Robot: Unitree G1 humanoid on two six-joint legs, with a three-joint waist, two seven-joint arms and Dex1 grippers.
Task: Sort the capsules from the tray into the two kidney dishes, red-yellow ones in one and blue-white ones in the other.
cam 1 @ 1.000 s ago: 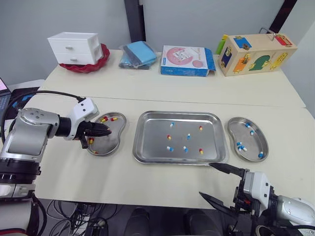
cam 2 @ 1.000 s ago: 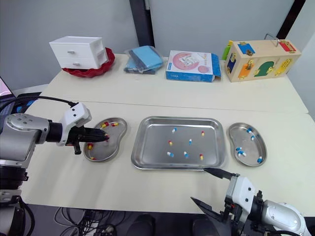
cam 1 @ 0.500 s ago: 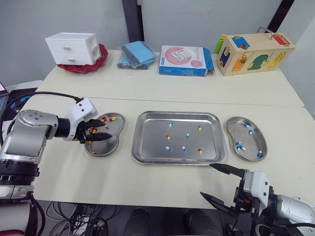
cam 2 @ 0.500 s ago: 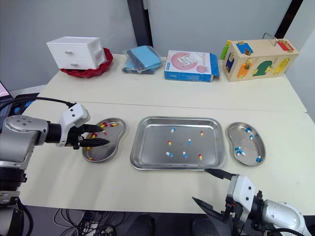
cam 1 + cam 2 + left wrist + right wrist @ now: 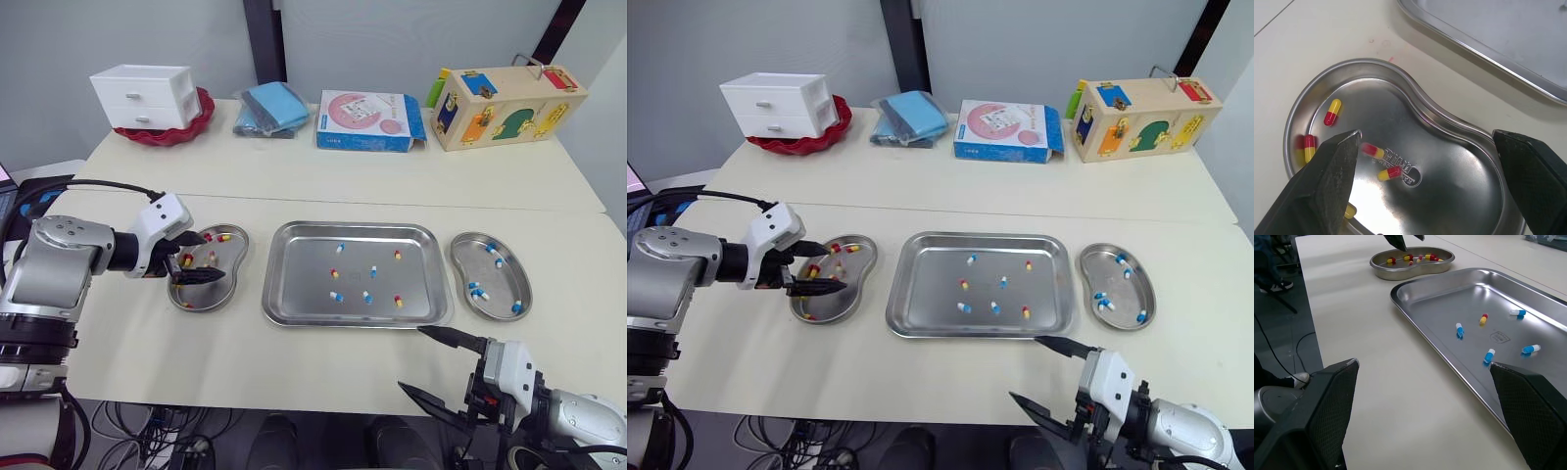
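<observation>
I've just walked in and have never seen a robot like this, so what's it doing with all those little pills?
It's sorting capsules out of the steel tray into two kidney dishes. The left gripper hangs open over the left dish, which holds red-yellow capsules. The right dish holds blue-white capsules. The right gripper is open near the table's front edge, holding nothing. Several capsules of both colours are left in the tray.

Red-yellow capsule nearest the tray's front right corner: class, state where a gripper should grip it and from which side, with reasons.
Probably its middle, across the narrow width, coming from straight above: the red-yellow capsule lies flat on the tray floor, with bare floor all round it and the rim well clear.
</observation>
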